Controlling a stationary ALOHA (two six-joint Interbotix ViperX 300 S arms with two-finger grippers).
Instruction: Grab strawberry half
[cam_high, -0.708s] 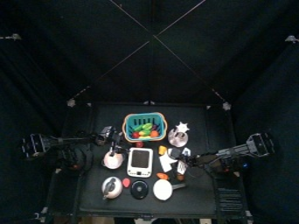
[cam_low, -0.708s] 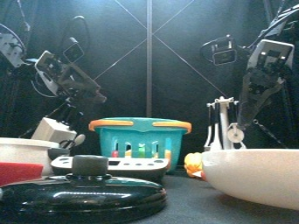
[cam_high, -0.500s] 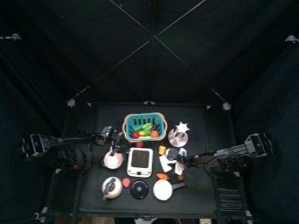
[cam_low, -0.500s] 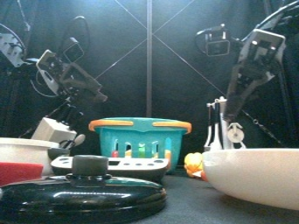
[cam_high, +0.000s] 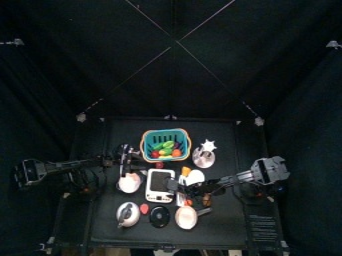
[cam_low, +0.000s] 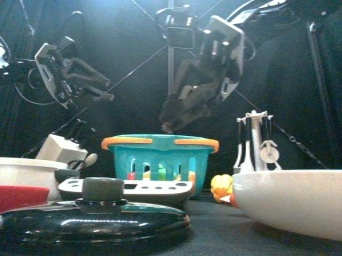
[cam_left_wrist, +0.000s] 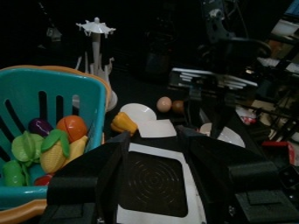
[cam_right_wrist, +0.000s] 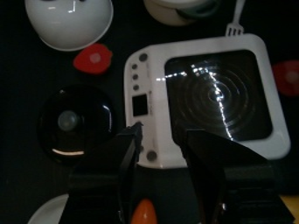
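Right claw (cam_right_wrist: 172, 153) – jaws spread wide, pinching nothing – hangs above the counter (cam_right_wrist: 30, 74), over the near edge of the white cooktop (cam_right_wrist: 216, 83) in the right wrist view. The strawberry half (cam_right_wrist: 91, 59), red, lies on the counter just beside the cooktop's control strip, between a white bowl (cam_right_wrist: 73, 19) and a black lid (cam_right_wrist: 73, 122), apart from both jaws. In the top view the right arm reaches in from the right across the middle row of things. Left claw (cam_left_wrist: 152, 162) – jaws also spread, holding nothing – is raised at the left in the front view, with the cooktop showing between its jaws in the left wrist view and the teal basket (cam_left_wrist: 47, 105) of toy fruit to one side.
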